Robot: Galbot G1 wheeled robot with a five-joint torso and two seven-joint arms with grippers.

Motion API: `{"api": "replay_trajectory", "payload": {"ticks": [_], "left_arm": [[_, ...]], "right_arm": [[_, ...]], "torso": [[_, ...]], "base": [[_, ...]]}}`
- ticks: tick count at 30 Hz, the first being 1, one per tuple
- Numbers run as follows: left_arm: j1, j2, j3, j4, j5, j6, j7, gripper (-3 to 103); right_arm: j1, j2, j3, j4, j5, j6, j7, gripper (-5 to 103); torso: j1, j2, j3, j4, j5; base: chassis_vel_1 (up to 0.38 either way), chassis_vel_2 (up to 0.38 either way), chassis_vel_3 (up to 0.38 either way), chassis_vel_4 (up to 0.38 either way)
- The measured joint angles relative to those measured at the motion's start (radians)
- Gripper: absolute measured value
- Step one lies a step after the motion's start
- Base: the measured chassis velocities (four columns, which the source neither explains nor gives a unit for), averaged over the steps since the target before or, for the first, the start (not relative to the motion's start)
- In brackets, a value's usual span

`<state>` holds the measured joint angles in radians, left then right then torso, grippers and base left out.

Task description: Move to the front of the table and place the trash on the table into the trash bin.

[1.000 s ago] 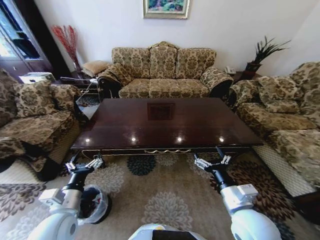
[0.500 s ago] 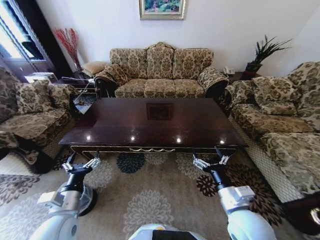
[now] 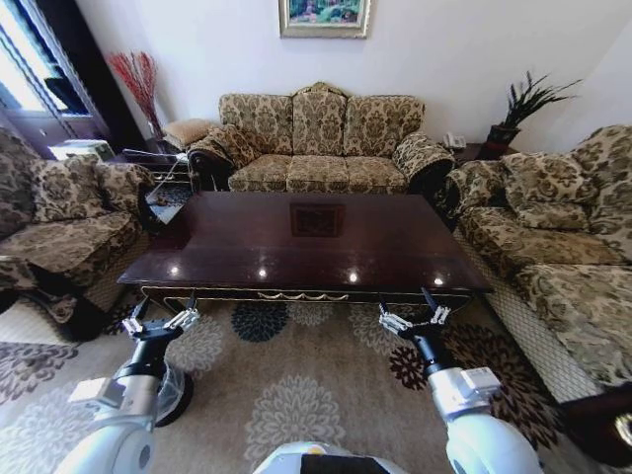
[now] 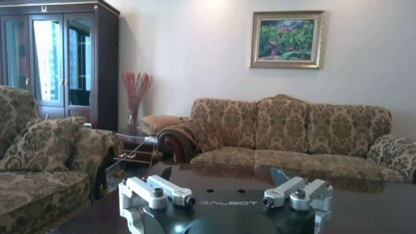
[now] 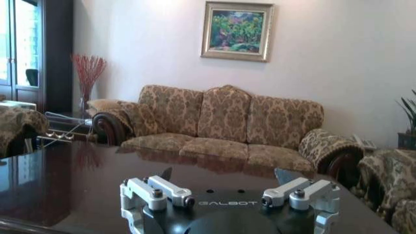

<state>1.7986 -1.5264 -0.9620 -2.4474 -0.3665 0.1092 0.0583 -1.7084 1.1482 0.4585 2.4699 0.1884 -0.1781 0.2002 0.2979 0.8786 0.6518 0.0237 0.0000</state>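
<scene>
Glossy dark rectangular table (image 3: 306,242), left gripper (image 3: 158,322) spread, right gripper (image 3: 413,316) spread.

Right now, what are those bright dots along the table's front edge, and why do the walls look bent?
In the head view the dots are ceiling lights mirrored in the glossy table, and its wide lens bows the walls. In the left wrist view, glare washes out the cabinet glass.

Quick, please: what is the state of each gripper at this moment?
Left gripper: open, holding nothing, in front of the table.
Right gripper: open, holding nothing, also before the table's front edge.
</scene>
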Motion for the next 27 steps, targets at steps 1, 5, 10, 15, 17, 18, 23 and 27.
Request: {"api": "replay_trajectory", "payload": {"ticks": [1, 5, 10, 15, 17, 18, 23, 27], "left_arm": [[-0.001, 0.000, 0.001, 0.000, 0.003, 0.000, 0.001, 100], [-0.004, -0.002, 0.005, 0.000, 0.011, 0.000, 0.002, 100], [-0.005, -0.008, 0.010, -0.002, 0.018, 0.002, 0.003, 100], [-0.005, -0.010, 0.010, -0.001, 0.019, 0.000, 0.004, 100], [-0.007, -0.011, 0.010, 0.001, 0.013, -0.007, 0.004, 100], [-0.009, -0.012, 0.010, 0.002, 0.012, -0.010, 0.005, 100], [-0.009, -0.017, 0.008, 0.002, 0.010, -0.010, 0.008, 100], [-0.005, -0.020, 0.007, 0.001, 0.010, -0.010, 0.008, 100]], "right_arm": [[0.000, 0.002, 0.000, 0.000, -0.003, 0.001, -0.002, 100], [0.001, 0.006, -0.004, -0.001, -0.007, 0.007, -0.009, 100], [0.001, 0.009, -0.013, -0.004, -0.013, 0.013, -0.019, 100], [0.005, 0.010, -0.021, -0.008, -0.018, 0.017, -0.021, 100], [0.008, 0.011, -0.024, -0.010, -0.019, 0.018, -0.021, 100], [0.009, 0.012, -0.025, -0.013, -0.019, 0.020, -0.021, 100], [0.016, 0.012, -0.028, -0.020, -0.018, 0.035, -0.022, 100], [0.025, 0.012, -0.022, -0.024, 0.002, 0.043, -0.018, 100]], "torso": [[0.000, 0.000, 0.000, 0.0001, -0.0003], [0.000, 0.000, 0.000, 0.0001, -0.0001], [0.000, 0.000, 0.000, 0.0000, 0.0000], [0.000, 0.000, 0.000, 0.0001, 0.0001], [0.000, 0.000, 0.000, 0.0001, 0.0002], [0.000, 0.000, 0.000, 0.0000, 0.0001], [0.000, 0.000, 0.000, -0.0001, -0.0003], [0.000, 0.000, 0.000, 0.0004, -0.0006]], "base": [[0.000, 0.000, 0.000, 0.000], [0.000, 0.000, 0.000, 0.000], [0.000, 0.000, 0.000, 0.000], [0.023, 0.018, -0.022, -0.025], [0.074, 0.089, -0.071, -0.074], [0.106, 0.113, -0.087, -0.129], [0.129, 0.133, -0.138, -0.145], [0.136, 0.134, -0.121, -0.095]]}}
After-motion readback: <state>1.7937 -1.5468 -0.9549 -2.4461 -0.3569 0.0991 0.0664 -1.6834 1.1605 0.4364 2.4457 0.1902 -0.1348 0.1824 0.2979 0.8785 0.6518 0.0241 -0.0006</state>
